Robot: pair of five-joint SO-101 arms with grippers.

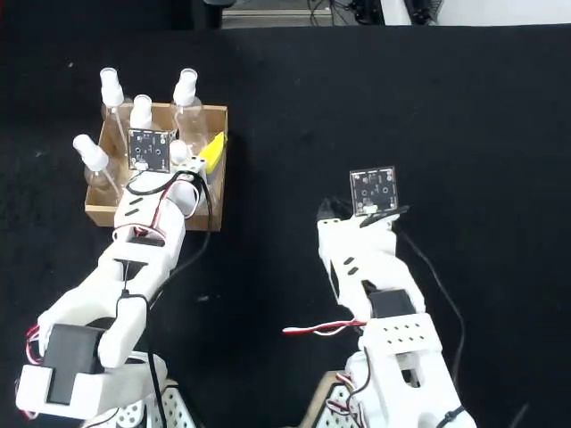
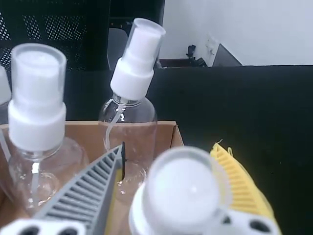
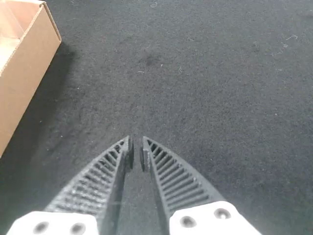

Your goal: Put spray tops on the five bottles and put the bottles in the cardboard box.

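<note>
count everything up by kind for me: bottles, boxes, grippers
bottles with spray tops: 5
cardboard box: 1
grippers: 2, the left gripper and the right gripper
total: 8

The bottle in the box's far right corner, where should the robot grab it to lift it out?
Probably grab the bottle by its clear shoulder, just under the white spray top, coming straight down from above. It stands upright, the box wall is right behind it, and other bottles stand close by, so a sideways reach looks blocked.
</note>
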